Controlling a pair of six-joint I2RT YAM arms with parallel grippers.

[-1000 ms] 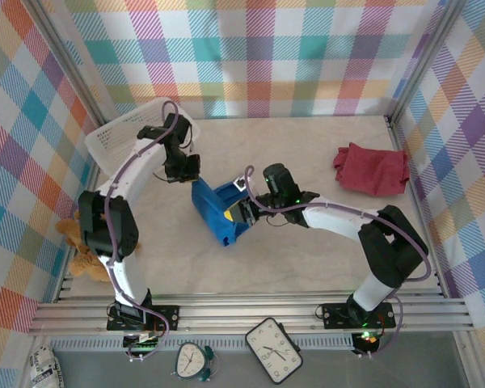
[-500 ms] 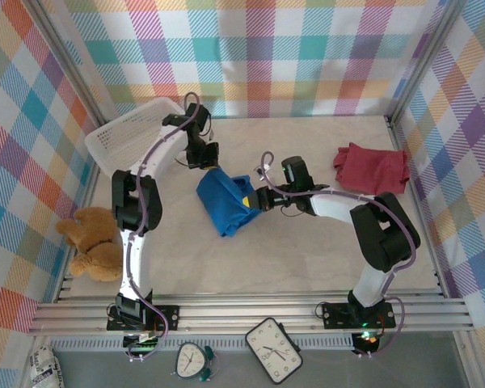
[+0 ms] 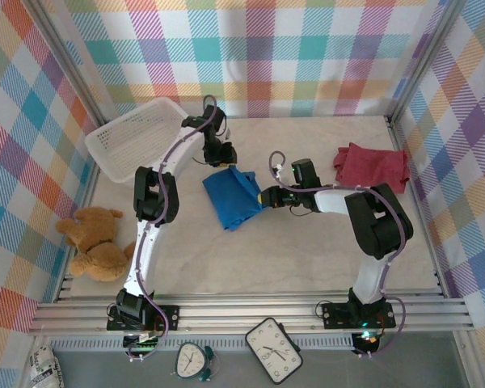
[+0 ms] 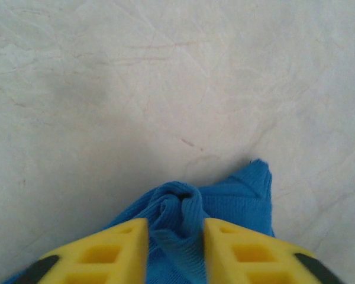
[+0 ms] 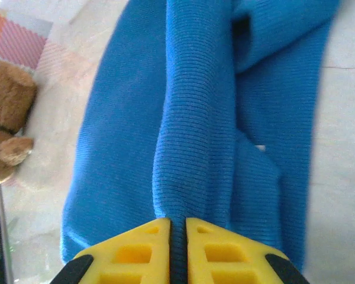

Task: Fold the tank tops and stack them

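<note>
The limp bright blue ribbed cloth tank top [image 3: 233, 198], clamped by right gripper [image 3: 264, 196], is judged best held at corners.

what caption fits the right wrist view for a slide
Right gripper pinching a fold of the blue tank top, teddy bear at left.
</note>
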